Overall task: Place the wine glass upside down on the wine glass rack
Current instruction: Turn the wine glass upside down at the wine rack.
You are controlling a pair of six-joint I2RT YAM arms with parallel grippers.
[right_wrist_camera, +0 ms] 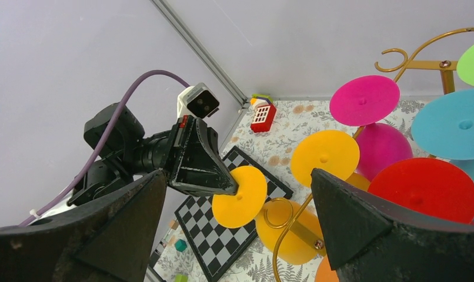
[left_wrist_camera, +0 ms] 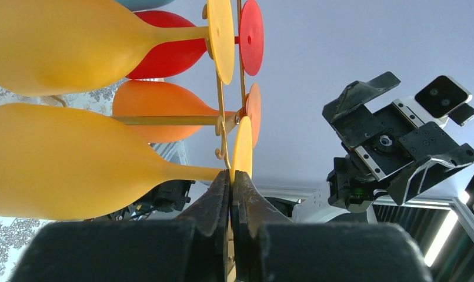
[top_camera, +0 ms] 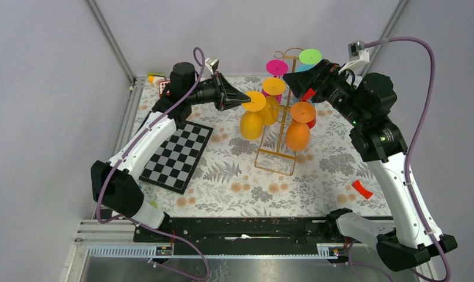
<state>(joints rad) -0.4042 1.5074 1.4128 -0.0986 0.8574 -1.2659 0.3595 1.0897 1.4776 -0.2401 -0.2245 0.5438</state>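
The wine glass [top_camera: 251, 120], a yellow one, was bowl-down just left of the wine glass rack [top_camera: 279, 144], its foot pinched in my left hand [top_camera: 244, 98]. The right hand [top_camera: 291, 75] was near the rack's top.

On the left wrist view, the fingers [left_wrist_camera: 214, 197] were clamped on the foot's thin edge beside a hook curl [left_wrist_camera: 223, 151]. I couldn't tell whether the stem was seated.

The right wrist view showed its own fingers [right_wrist_camera: 364, 223] spread wide and empty.

Letting go early would drop the glass onto the tabletop [top_camera: 234, 188]. Pushing could tip the slender rack.

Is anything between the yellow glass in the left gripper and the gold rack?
Nothing visible: the yellow wine glass, foot in the left gripper, is beside a curled hook of the gold wire rack.
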